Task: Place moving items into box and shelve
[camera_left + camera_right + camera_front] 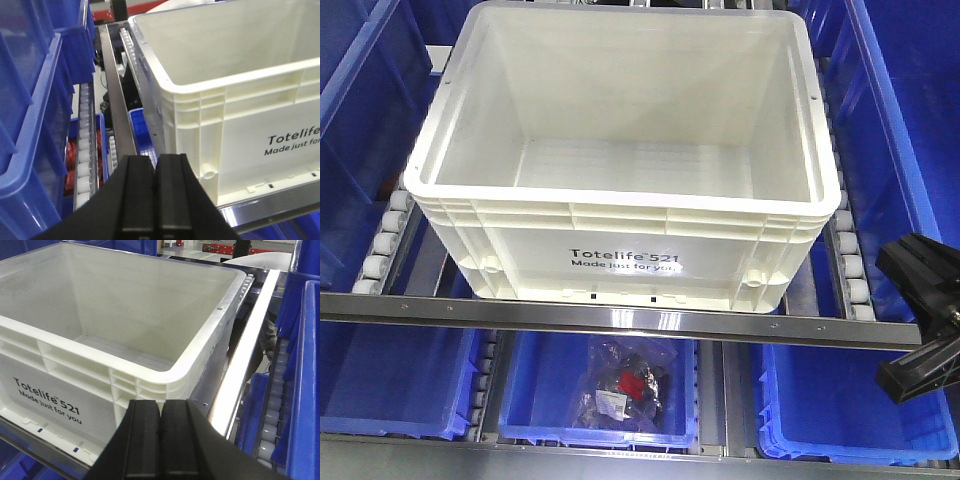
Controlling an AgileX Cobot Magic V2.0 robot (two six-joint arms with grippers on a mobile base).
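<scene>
Up and left of the right gripper [920,320], in the front view, the box [620,150] sits empty on the roller shelf [620,318], long axis across. From each wrist, the left gripper [155,200] and right gripper [161,445] show jaws pressed together holding nothing, each just short of its near box corner, about equally close.

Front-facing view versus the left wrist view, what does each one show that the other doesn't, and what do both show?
Only the front-facing view shows the whole empty inside floor of the white crate, a bagged item in the blue bin below, and the right gripper at the edge. Only the left wrist view shows the left gripper, jaws pressed together, and red items low on the left. Both show the crate's Totelife print.
</scene>
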